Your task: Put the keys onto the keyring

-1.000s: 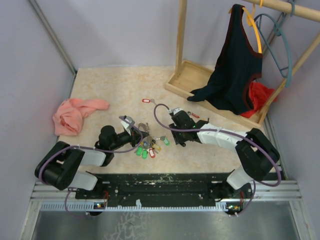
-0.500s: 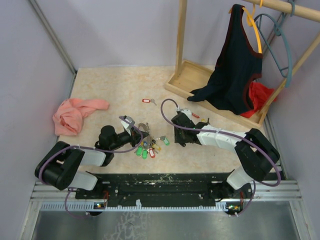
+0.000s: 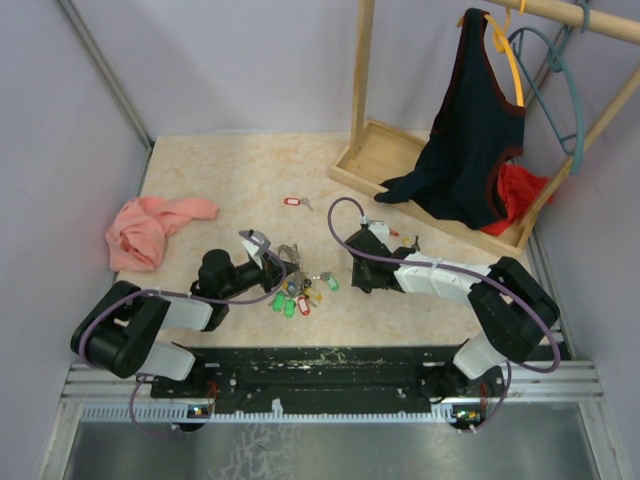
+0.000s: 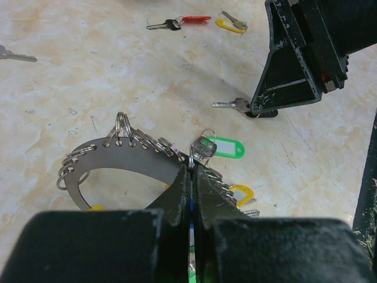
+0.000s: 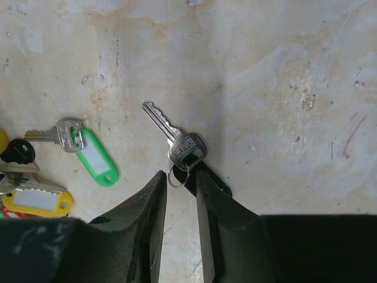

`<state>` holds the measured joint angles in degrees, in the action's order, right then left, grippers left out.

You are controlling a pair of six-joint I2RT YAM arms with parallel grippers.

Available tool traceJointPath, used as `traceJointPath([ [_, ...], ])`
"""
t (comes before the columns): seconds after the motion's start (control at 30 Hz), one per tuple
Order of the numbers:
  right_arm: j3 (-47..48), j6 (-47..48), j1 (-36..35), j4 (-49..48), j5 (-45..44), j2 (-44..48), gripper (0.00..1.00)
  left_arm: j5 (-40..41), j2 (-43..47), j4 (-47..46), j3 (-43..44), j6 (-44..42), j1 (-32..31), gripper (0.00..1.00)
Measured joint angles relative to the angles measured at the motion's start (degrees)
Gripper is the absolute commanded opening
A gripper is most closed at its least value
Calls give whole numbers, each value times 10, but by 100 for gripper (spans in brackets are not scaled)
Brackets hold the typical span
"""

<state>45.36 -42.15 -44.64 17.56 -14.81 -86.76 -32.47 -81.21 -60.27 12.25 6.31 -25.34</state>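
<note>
On the marbled table (image 3: 220, 170) the one large thing that differs from a second ago is the right arm (image 3: 440, 277). Its wrist now sits a little nearer the bases and further right, and its purple cable (image 3: 335, 215) arches higher beside it, so the arm seems to be settling over a target rather than travelling. The left arm (image 3: 185, 310) lies just as it did. The left gripper (image 4: 191, 172) is pressed fully together on the keyring (image 4: 118, 158), a flat silvery crescent strung with small rings, held close to the table with its bunch of tagged keys (image 3: 296, 296) on the near side. No key on the table has shifted: the red-tagged key (image 3: 292, 201) lies well apart on the far side, and the green-tagged key (image 5: 94, 154) lies just beside the bunch. The right gripper (image 5: 180, 177) is narrow, its fingertips (image 5: 154, 194) low at the table on either side of the small split ring (image 5: 178, 175) of a loose key (image 5: 186, 147). That key lies flat, with something dark, perhaps its tag, half hidden under one finger. Whether the tips already pinch the ring I cannot tell. I judge that the pick-up of this key is only starting and that threading it onto the keyring is not yet begun.
</note>
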Motion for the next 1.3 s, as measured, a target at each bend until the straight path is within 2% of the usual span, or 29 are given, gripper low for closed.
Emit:
traceJointPath([
  [0.37,0,-6,0,-16,-1,-10,24,-2,-3,0,2,3,0,0],
  [0.63,0,-5,0,-16,-1,-16,17,-2,-4,0,2,3,0,0],
  [0.93,0,2,0,-13,1,-17,0,-2,-4,0,2,4,0,0],
  [1.13,1,42,0,-13,5,-15,0,-2,-4,0,2,5,0,0],
  [1.3,0,114,0,-28,10,21,0,-2,-4,1,2,5,0,0],
])
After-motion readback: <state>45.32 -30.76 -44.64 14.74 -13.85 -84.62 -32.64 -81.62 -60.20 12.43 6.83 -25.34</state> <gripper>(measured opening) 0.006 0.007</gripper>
